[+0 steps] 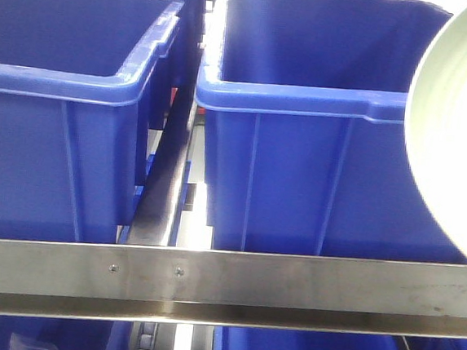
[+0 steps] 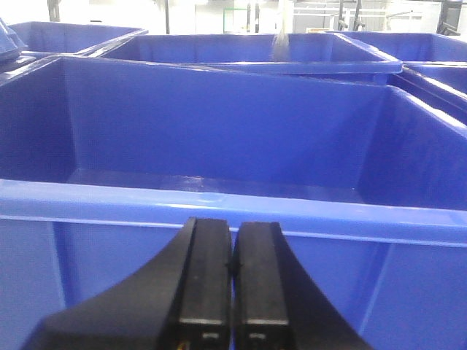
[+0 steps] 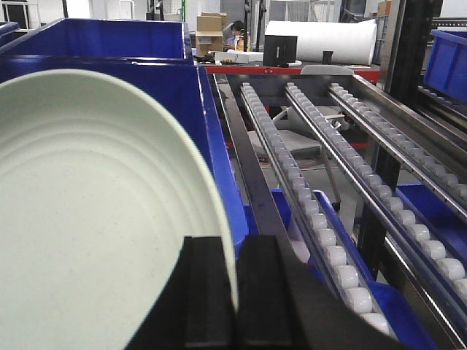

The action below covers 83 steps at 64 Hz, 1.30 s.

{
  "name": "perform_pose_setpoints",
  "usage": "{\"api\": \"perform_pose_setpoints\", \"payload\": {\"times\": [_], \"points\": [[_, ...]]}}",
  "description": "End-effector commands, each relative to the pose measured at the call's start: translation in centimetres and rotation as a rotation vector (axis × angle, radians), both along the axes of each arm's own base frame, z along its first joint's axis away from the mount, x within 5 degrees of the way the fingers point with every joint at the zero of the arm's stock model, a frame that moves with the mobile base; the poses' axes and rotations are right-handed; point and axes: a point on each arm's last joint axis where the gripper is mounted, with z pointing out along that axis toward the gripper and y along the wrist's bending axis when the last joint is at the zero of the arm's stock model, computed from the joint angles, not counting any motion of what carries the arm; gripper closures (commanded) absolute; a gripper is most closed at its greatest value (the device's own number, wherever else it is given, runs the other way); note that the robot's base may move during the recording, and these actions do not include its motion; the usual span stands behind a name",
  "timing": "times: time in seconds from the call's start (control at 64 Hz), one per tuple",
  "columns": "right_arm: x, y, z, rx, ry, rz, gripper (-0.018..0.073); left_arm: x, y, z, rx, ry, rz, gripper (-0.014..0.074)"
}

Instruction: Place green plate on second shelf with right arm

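The green plate (image 3: pixel 95 219) fills the left of the right wrist view, held on edge, its pale ringed inside facing left. My right gripper (image 3: pixel 235 281) is shut on the plate's rim, one black finger on each side. In the front view the green plate (image 1: pixel 458 137) hangs at the right edge, in front of a blue bin (image 1: pixel 302 140); the gripper itself is out of that frame. My left gripper (image 2: pixel 232 273) is shut with nothing between its fingers, pointing at the near wall of a blue bin (image 2: pixel 219 175).
Two blue bins (image 1: pixel 60 102) stand side by side on the rack behind a steel front rail (image 1: pixel 224 281). More blue bins show below the rail. Roller tracks (image 3: pixel 321 182) run away to the right of the plate, with dark rack posts (image 3: pixel 405 73) beyond.
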Motion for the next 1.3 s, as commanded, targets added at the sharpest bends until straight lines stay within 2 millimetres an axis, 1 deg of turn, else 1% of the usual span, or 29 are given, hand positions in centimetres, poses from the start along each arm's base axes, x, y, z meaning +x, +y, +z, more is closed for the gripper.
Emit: {"api": "perform_pose_setpoints", "payload": {"times": [0.0,0.109,0.172,0.25,0.312,0.375,0.468,0.484,0.546,0.64,0.703,0.749,0.812,0.827,0.859,0.921,0.937,0.999,1.015,1.062,1.155,1.187,1.28], "points": [[-0.6,0.3,2.0,-0.033,-0.143,0.029,0.0505,0.0,0.0,-0.6,-0.009,-0.060,-0.003,0.0466],[-0.6,0.4,2.3,-0.039,-0.172,0.040,0.0505,0.0,0.0,-0.6,-0.009,-0.060,-0.003,0.0466],[-0.8,0.7,2.8,-0.027,-0.231,0.065,0.0505,0.0,0.0,-0.6,-0.009,-0.060,-0.003,0.0466],[-1.2,1.1,3.9,-0.002,-0.360,0.118,0.0505,0.0,0.0,-0.6,-0.009,-0.060,-0.003,0.0466],[-1.9,1.6,5.1,-0.006,-0.510,0.177,0.0505,0.0,0.0,-0.6,-0.009,-0.060,-0.003,0.0466],[-2.2,1.8,5.8,-0.003,-0.588,0.210,0.0505,0.0,0.0,-0.6,-0.009,-0.060,-0.003,0.0466],[-1.7,1.8,5.7,0.053,-0.565,0.231,0.0505,0.0,0.0,-0.6,-0.009,-0.060,-0.003,0.0466],[-1.3,1.8,5.7,0.074,-0.540,0.235,0.0505,0.0,0.0,-0.6,-0.009,-0.060,-0.003,0.0466],[-0.4,1.8,5.8,0.097,-0.506,0.245,0.0505,0.0,0.0,-0.6,-0.009,-0.060,-0.003,0.0466],[0.6,1.9,6.6,0.100,-0.492,0.259,0.0505,0.0,0.0,-0.6,-0.009,-0.060,-0.003,0.0466],[1.8,1.9,7.4,0.106,-0.465,0.264,0.0505,0.0,0.0,-0.6,-0.009,-0.060,-0.003,0.0466],[2.6,1.9,8.4,0.108,-0.466,0.272,0.0505,0.0,0.0,-0.6,-0.009,-0.060,-0.003,0.0466],[4.3,1.9,10.1,0.113,-0.465,0.288,0.0505,0.0,0.0,-0.6,-0.009,-0.060,-0.003,0.0466],[4.8,1.9,10.1,0.116,-0.454,0.289,0.0505,0.0,0.0,-0.6,-0.009,-0.060,-0.003,0.0466],[5.5,2.0,10.9,0.117,-0.463,0.298,0.0505,0.0,0.0,-0.6,-0.009,-0.060,-0.003,0.0466],[7.7,1.9,12.6,0.123,-0.467,0.308,0.0505,0.0,0.0,-0.6,-0.009,-0.060,-0.003,0.0466],[8.3,1.9,12.6,0.127,-0.452,0.307,0.0505,0.0,0.0,-0.6,-0.009,-0.060,-0.003,0.0466],[10.8,1.8,13.5,0.140,-0.421,0.305,0.0505,0.0,0.0,-0.6,-0.009,-0.060,-0.003,0.0466],[11.1,1.8,13.9,0.141,-0.425,0.306,0.0505,0.0,0.0,-0.6,-0.009,-0.060,-0.003,0.0466],[13.6,1.6,14.0,0.171,-0.379,0.302,0.0505,0.0,0.0,-0.6,-0.009,-0.060,-0.003,0.0466],[17.3,1.5,14.2,0.218,-0.328,0.305,0.0505,0.0,0.0,-0.6,-0.009,-0.060,-0.003,0.0466],[18.7,1.4,13.7,0.244,-0.297,0.305,0.0505,0.0,0.0,-0.6,-0.009,-0.060,-0.003,0.0466],[21.7,1.4,12.7,0.318,-0.238,0.314,0.0487,0.0,0.0,-0.6,-0.009,-0.060,-0.003,0.0466]]}}
